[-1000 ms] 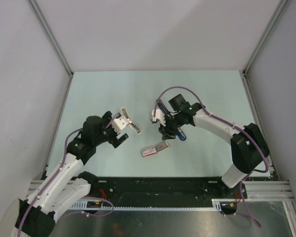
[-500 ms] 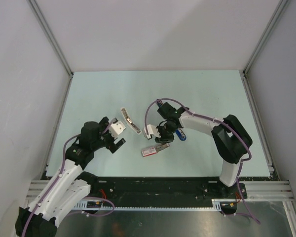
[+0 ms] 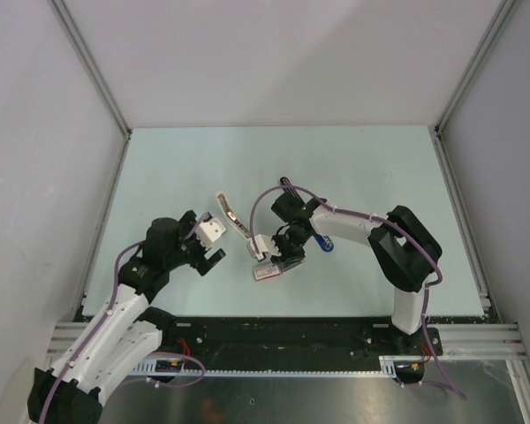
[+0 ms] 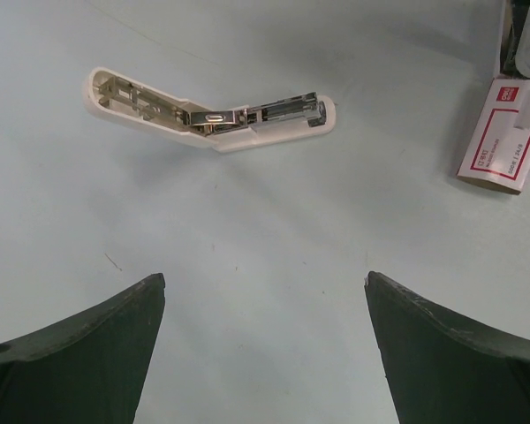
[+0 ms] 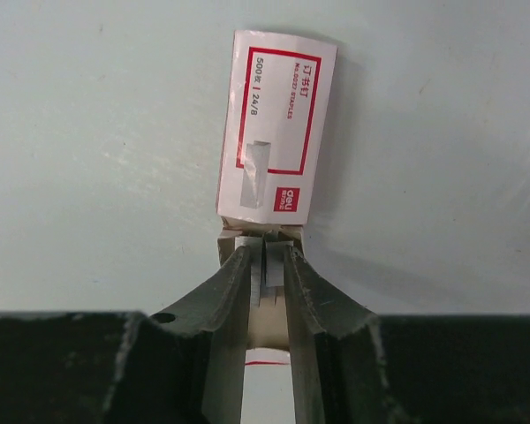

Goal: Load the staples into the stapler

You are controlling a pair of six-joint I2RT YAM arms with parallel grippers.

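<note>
Right end effector (image 5: 266, 250) squeezed close round staples (image 5: 264, 281) at box (image 5: 278, 124) mouth; cannot tell if gripping. Left end effector (image 4: 265, 281) wide open, empty. Stapler (image 4: 212, 119) lies open on worktop (image 4: 247, 221), left of box, nearer left arm.

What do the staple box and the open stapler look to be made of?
The staple box: thin matte printed cardboard, with creased, frayed end flaps. The open stapler: likely smooth cream plastic shell, faintly glossy; its inner channel is shiny silvery metal.
</note>
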